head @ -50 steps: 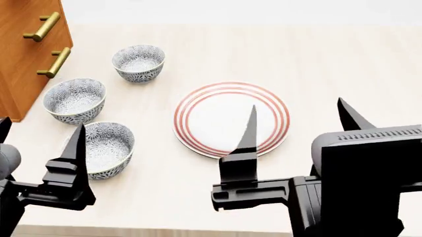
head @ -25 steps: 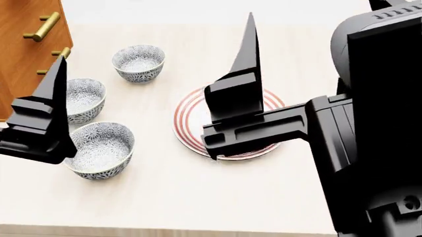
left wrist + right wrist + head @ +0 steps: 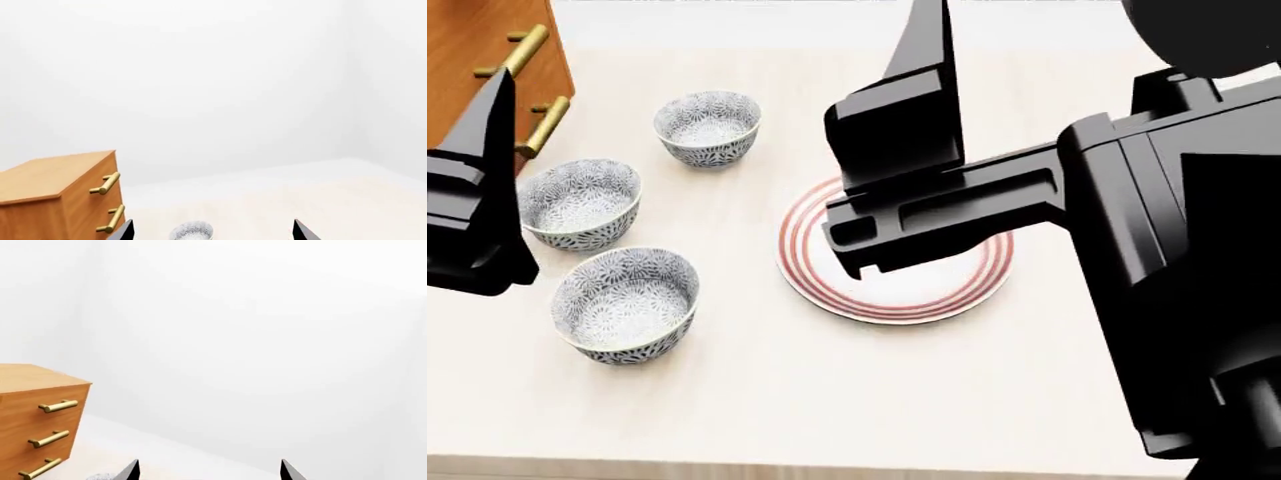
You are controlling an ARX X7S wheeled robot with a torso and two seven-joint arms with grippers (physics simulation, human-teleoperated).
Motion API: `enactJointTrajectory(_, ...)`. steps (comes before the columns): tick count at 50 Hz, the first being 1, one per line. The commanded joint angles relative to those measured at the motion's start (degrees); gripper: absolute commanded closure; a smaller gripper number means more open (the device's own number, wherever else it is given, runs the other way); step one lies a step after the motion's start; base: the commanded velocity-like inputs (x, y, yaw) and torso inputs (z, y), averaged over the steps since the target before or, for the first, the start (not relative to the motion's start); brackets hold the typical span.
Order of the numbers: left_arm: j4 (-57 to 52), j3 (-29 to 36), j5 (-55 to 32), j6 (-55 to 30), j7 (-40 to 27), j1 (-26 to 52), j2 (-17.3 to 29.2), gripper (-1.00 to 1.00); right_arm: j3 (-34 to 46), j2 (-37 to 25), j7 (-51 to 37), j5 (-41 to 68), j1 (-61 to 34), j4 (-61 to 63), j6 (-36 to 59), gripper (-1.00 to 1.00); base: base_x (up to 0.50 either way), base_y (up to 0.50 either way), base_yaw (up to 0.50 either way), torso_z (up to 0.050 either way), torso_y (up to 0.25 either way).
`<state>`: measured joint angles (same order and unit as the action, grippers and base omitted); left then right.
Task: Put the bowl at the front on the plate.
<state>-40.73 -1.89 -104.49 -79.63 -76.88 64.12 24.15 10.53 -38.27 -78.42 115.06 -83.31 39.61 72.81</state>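
The bowl [image 3: 627, 305] at the front is white with a grey-blue floral pattern and sits on the table left of the plate [image 3: 897, 290]. The plate is white with red rings, and its far half is hidden behind my right arm. My left gripper [image 3: 212, 231] is open and empty, raised above the table; one finger [image 3: 481, 190] shows left of the bowls. A patterned bowl [image 3: 191, 232] lies beyond its fingertips; which one, I cannot tell. Over the plate hangs my right gripper [image 3: 209, 471], open and empty, its finger [image 3: 914, 120] pointing away.
Two more patterned bowls stand behind the front one, one in the middle [image 3: 578, 203] and one at the back [image 3: 707, 127]. A wooden drawer cabinet [image 3: 487, 70] with brass handles stands at the table's far left. The table's front edge [image 3: 827, 468] runs close below the bowl.
Both arms have risen from low near the table's front edge. The right gripper now covers the plate's far half. The bowls and plate have not moved.
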Motion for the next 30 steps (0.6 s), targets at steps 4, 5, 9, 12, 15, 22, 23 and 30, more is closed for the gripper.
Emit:
enactJointTrajectory(4,-0.63,0.31,1.87,0.19,1.57,-1.43,1.03,-1.00,1.65,-0.46,0.19,0.39,-0.91,0.14,-0.45,-1.00,0.00,0.00,0.00,0.000,0.000)
enactJointTrajectory(5,-0.68,0.38,1.74,0.35,1.53,-1.48,1.10,-1.00,1.71,-0.46,0.24,0.30,-0.85,0.18,-0.47,-1.00,0.00,0.00,0.00,0.000,0.000)
enactJointTrajectory(9,-0.90,0.45,2.27,0.54,2.03,-1.73,1.27,-1.00,1.94,-0.69,0.29,0.25,-0.79,0.18,-0.67,-1.00,0.00,0.00,0.00,0.000,0.000)
enactJointTrajectory(12,-0.83,0.63,2.48,0.73,2.17,-1.70,1.45,-1.00,1.52,-0.89,0.56,0.16,-0.60,0.25,-1.10,-1.00,0.03,0.00,0.00,0.000,0.000)
enactJointTrajectory(15,-1.04,0.81,2.79,0.89,2.41,-1.95,1.49,-1.00,1.39,-0.91,1.12,-0.27,-0.27,0.43,-1.03,-1.00,0.33,0.00,0.00,0.000,0.000)
enactJointTrajectory(22,-1.26,1.16,3.13,1.34,2.80,-2.18,1.84,-1.00,1.61,-1.17,1.35,-0.41,-0.24,0.61,-1.36,-1.00,0.41,-0.01,0.00,0.000,0.000)
enactJointTrajectory(23,-1.43,1.20,3.21,1.37,2.85,-2.31,1.88,-1.00,1.63,-1.24,1.35,-0.42,-0.12,0.72,-1.41,-1.00,0.43,-0.01,0.00,0.000,0.000)
enactJointTrajectory(30,-1.41,1.51,3.47,1.91,3.13,-2.48,2.18,-1.00,2.03,-1.36,1.36,-0.57,-0.29,1.03,-1.72,-1.00,0.43,-0.01,0.00,0.000,0.000)
